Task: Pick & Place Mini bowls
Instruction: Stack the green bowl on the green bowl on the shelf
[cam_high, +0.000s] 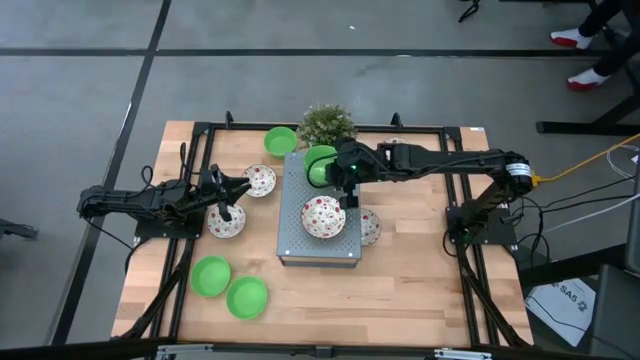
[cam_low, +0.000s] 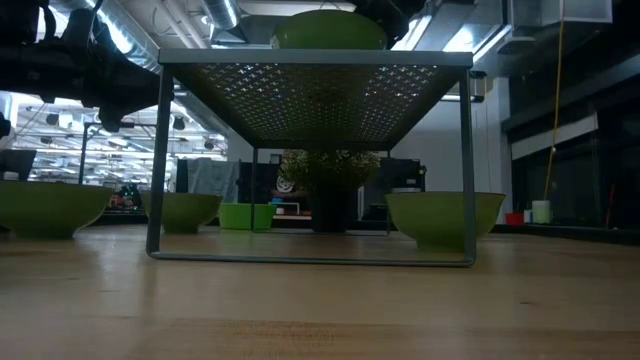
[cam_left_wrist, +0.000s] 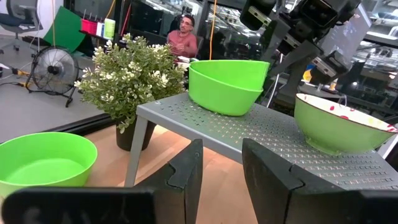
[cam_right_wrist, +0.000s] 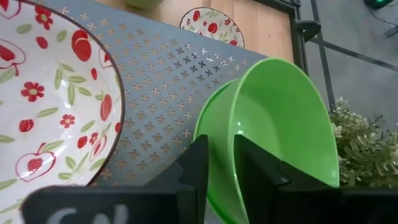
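A grey perforated stand (cam_high: 318, 245) sits mid-table. On it are a white bowl with red and green pattern (cam_high: 323, 217) and a plain green bowl (cam_high: 318, 165) at its far end. My right gripper (cam_high: 343, 172) is part open around that green bowl's rim. In the left wrist view the green bowl (cam_left_wrist: 229, 71) looks nested, tilted, in a second green one (cam_left_wrist: 221, 99). My left gripper (cam_high: 240, 188) is open (cam_left_wrist: 222, 174) to the left of the stand, above two patterned bowls (cam_high: 260, 180) (cam_high: 225, 221), touching nothing. My right gripper has the green bowl's rim between its fingers (cam_right_wrist: 217, 146), one finger inside the bowl and one outside. The fingers come slanting down from the table's right side. The bowl is tilted, with its underside inside the second green bowl on the far end of the stand.
More green bowls rest on the table at the far side (cam_high: 280, 140) and near left (cam_high: 211, 275) (cam_high: 247, 297). Another patterned bowl (cam_high: 369, 226) lies right of the stand. A bushy potted plant (cam_high: 327, 124) stands behind the stand. A person (cam_left_wrist: 185, 37) sits beyond the table.
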